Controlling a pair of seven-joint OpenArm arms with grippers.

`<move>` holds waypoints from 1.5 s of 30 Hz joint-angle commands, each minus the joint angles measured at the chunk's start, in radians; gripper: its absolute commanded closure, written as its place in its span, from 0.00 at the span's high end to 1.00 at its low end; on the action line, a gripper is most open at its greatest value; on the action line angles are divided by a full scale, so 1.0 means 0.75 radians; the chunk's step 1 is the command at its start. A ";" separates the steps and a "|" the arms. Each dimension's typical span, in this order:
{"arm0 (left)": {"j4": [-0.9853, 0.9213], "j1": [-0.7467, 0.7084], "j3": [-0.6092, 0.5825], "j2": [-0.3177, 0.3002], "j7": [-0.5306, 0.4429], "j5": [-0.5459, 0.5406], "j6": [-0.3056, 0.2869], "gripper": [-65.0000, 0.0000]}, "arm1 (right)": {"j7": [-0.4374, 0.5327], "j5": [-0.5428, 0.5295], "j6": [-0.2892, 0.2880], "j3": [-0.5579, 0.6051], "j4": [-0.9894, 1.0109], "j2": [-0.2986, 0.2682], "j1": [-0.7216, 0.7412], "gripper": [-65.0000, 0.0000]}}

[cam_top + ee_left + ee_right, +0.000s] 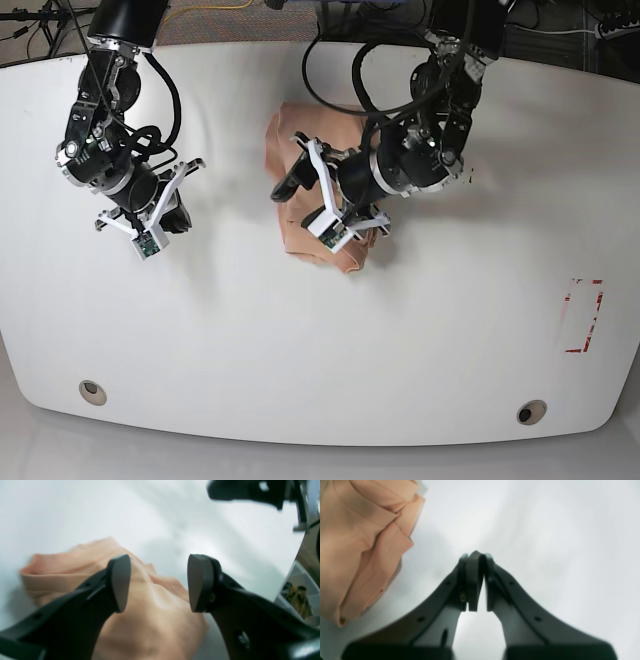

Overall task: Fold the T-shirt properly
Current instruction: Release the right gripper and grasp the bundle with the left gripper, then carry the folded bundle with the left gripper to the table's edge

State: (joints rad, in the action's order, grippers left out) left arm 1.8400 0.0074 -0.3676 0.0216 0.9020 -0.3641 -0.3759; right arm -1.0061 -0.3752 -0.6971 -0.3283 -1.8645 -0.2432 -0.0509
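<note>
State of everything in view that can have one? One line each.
T-shirt: bundled into a compact, partly folded shape with loose creases, lying on the table, not held
Left claw: open, over the T-shirt
Right claw: shut, beside the T-shirt, empty
Table: upright, bearing the T-shirt

Both arms are mostly black, with silvery-white bits around the wrists and shiny round screws or bolts dotted over the joints. Black cables loop off them, pretty chunky ones on the left arm (425, 150). The right arm (115, 140) looks much the same. Left fingers (117, 582) have dark, rounded tips, kinda matte.
</note>
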 commanded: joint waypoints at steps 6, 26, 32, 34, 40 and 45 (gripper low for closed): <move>0.005 -0.091 -0.053 0.011 -0.142 0.178 0.001 0.45 | 0.025 -0.014 -0.001 -0.030 -0.023 -0.014 -0.015 0.06; -0.462 -0.150 0.104 -0.177 -0.359 0.266 -0.003 0.40 | 0.027 -0.014 -0.001 -0.032 -0.023 -0.008 -0.037 0.06; -0.503 -0.146 0.192 -0.226 -0.377 0.266 -0.007 0.41 | 0.027 -0.014 -0.001 -0.032 -0.023 -0.008 -0.037 0.06; -0.507 -0.123 0.227 -0.255 -0.377 0.266 -0.044 0.41 | 0.027 -0.014 -0.001 -0.032 -0.025 -0.008 -0.037 0.06; -0.527 -0.101 0.317 -0.363 -0.375 0.266 -0.179 0.41 | 0.027 -0.014 -0.001 -0.032 -0.029 -0.008 -0.048 0.06; -0.570 -0.097 0.401 -0.474 -0.367 0.268 -0.257 0.41 | 0.027 -0.014 -0.001 -0.032 -0.031 -0.008 -0.056 0.06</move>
State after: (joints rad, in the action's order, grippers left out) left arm 1.4441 -0.0525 -0.0853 -0.2859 0.5076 -0.2489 -0.5747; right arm -1.0069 -0.3714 -0.6971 -0.3470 -1.8652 -0.2378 -0.1017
